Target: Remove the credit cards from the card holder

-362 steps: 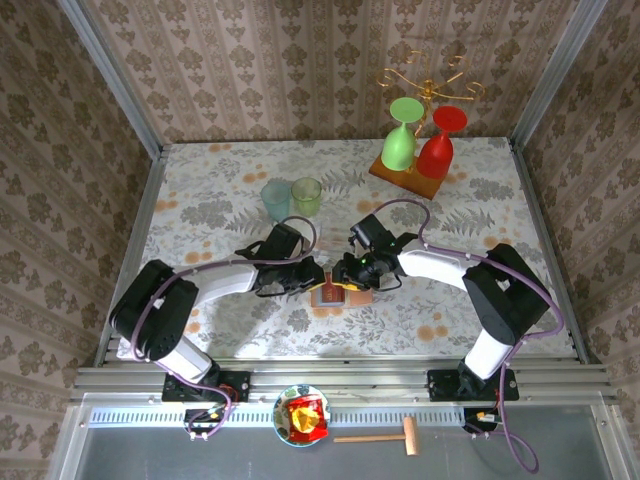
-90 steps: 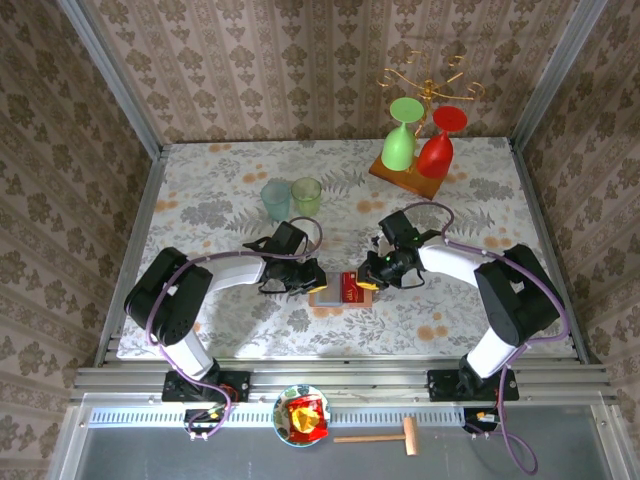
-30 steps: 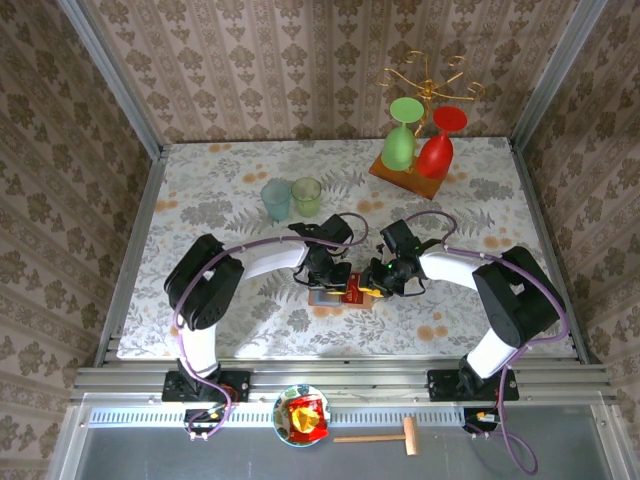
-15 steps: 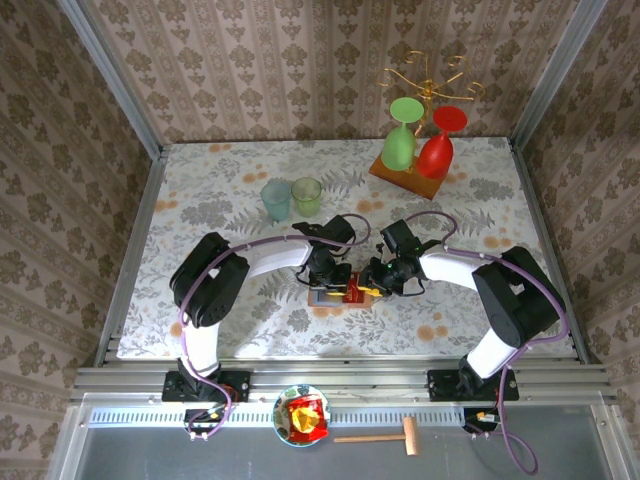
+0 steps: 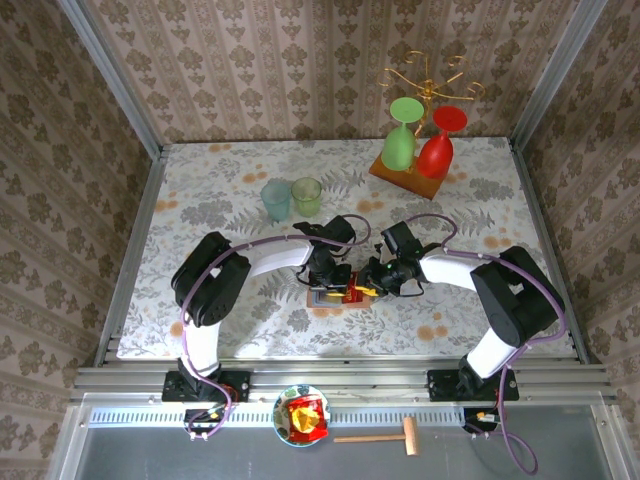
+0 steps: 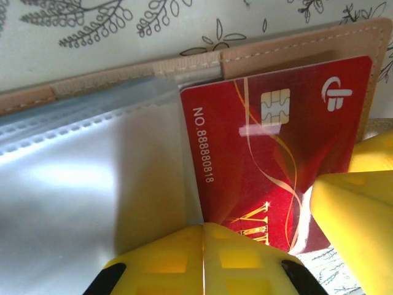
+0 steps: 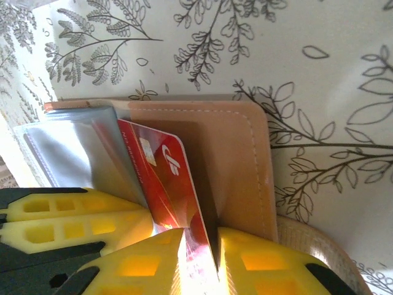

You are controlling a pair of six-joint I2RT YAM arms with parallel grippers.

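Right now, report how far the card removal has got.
Done: the card holder lies open on the table. In hand: the right tool is closing on a red card, partly out of its plastic sleeve, while the shut left tool sits at the sleeve edge. Left: pulling that card free; other cards cannot be made out.

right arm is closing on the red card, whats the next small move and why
Probably close the right fingers and pull them back, away from the clear sleeve, sliding the red card free. They are still a little open around the card's edge, its other edge sits tucked by the sleeve, and the shut left fingers seem to pin the card holder down.
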